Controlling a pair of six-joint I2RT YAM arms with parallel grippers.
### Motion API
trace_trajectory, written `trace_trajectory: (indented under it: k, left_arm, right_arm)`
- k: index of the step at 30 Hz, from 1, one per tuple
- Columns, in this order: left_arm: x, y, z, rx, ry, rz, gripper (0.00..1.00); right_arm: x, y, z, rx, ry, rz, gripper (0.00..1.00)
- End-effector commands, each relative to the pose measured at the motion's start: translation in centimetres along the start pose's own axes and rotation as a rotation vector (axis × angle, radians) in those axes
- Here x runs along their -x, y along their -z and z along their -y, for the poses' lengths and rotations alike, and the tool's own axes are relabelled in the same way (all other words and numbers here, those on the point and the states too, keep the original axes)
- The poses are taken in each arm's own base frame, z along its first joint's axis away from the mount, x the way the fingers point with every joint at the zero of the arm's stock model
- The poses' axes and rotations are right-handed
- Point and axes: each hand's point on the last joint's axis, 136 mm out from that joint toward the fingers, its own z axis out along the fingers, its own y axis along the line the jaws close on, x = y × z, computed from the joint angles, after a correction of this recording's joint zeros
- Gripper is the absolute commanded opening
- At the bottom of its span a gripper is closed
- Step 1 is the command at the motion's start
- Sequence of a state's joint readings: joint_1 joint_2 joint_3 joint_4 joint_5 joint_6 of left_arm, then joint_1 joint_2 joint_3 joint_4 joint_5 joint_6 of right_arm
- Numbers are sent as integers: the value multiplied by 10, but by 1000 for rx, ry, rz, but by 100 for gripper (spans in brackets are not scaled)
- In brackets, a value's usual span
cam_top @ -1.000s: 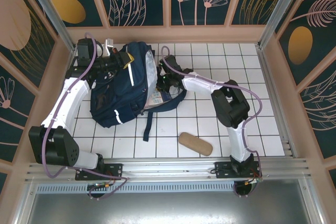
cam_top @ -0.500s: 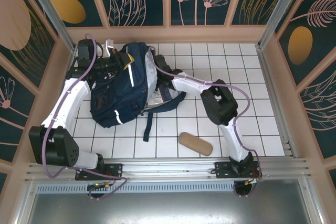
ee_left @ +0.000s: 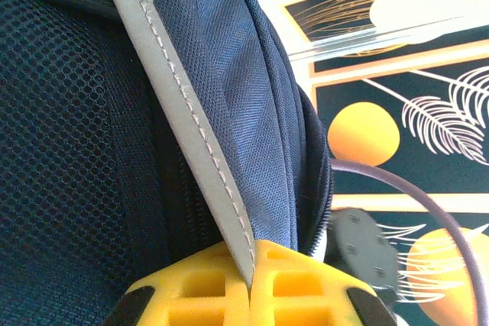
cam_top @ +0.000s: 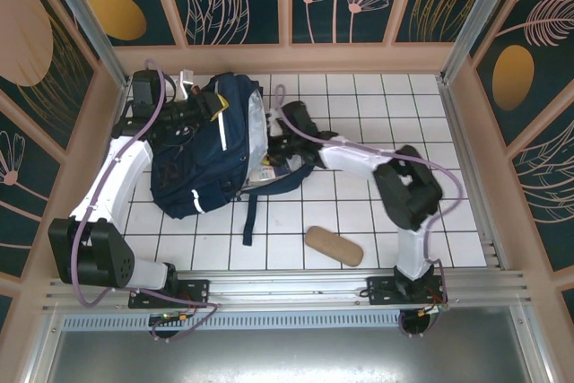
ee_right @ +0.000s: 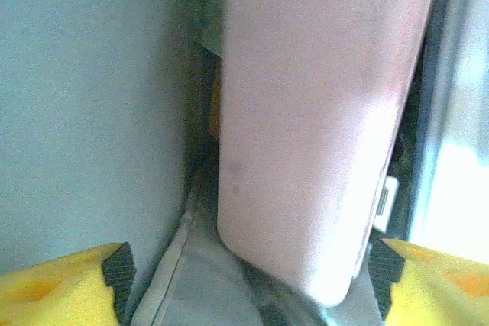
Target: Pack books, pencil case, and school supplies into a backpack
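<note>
Now, left gripper: jaws pressed together on a pale strip of the backpack; the strip runs up and away from between the yellow pads.
Left grip from above: the left gripper bites the upper edge of the backpack, and the bulk of the bag lies below the jaws on the tiled table.
Cloth beside the left jaws: dark mesh lies to the left of the strip and smooth navy weave to its right, with a zip line further right.
Right gripper: jaws wide apart, clamped on nothing.
Pink pouch: stands on end between the right jaws and reaches away ahead of them. It is well clear of the left-hand pad. Its lower corner is just beside the right-hand pad, and I cannot tell whether they touch.
Lining: a pale grey wall of cloth ahead of the left-hand pad, beside the pouch, with a dark gap between the two.
Right grip from above: the right gripper is tucked into the bag's open mouth, across the bag from the left jaws.
Tan case: lies flat on the table outside the bag, well apart from both sets of jaws and nearer the right arm's base.
</note>
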State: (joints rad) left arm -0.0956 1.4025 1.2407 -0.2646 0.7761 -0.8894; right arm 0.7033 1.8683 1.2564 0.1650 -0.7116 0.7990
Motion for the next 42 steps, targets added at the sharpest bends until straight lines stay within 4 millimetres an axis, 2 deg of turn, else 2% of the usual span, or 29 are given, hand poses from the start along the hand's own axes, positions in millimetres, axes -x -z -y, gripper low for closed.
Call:
trace_trajectory:
  k: [1, 4, 8, 10, 12, 16, 17, 19, 24, 32, 35, 42]
  left_arm:
    - [11, 25, 45, -91, -198, 117, 0]
    - [6, 23, 31, -71, -180, 122, 0]
    - [1, 20, 11, -30, -161, 141, 0]
    - [-4, 18, 2, -14, -162, 142, 0]
    - [-7, 16, -6, 0, -161, 146, 0]
    - [-17, 8, -26, 18, -151, 131, 0]
    - [-19, 5, -30, 24, -154, 126, 0]
    - [-28, -1, -41, 42, -154, 105, 0]
    - [-39, -7, -52, 66, -191, 92, 0]
    - [-53, -12, -66, 97, -238, 77, 0]
    - [-58, -18, -72, 86, -217, 48, 0]
    - [-58, -19, -68, 67, -219, 45, 0]
  right_arm:
    - [2, 53, -40, 119, 160, 87, 86]
    - [-5, 78, -14, -64, 191, 123, 86]
    - [-17, 119, 50, -496, 187, 167, 86]
    - [-34, 137, 68, -642, 204, 125, 86]
    - [-54, 147, 78, -737, 227, 59, 87]
    - [-110, 147, 85, -837, 254, -176, 93]
    - [-126, 147, 86, -845, 255, -242, 97]
    - [-154, 149, 89, -846, 233, -351, 99]
    - [-195, 164, 103, -885, 174, -453, 99]
    - [-229, 157, 110, -931, 163, -529, 99]
    - [-238, 159, 119, -978, 153, -539, 99]
    - [-250, 171, 145, -1119, 131, -558, 99]
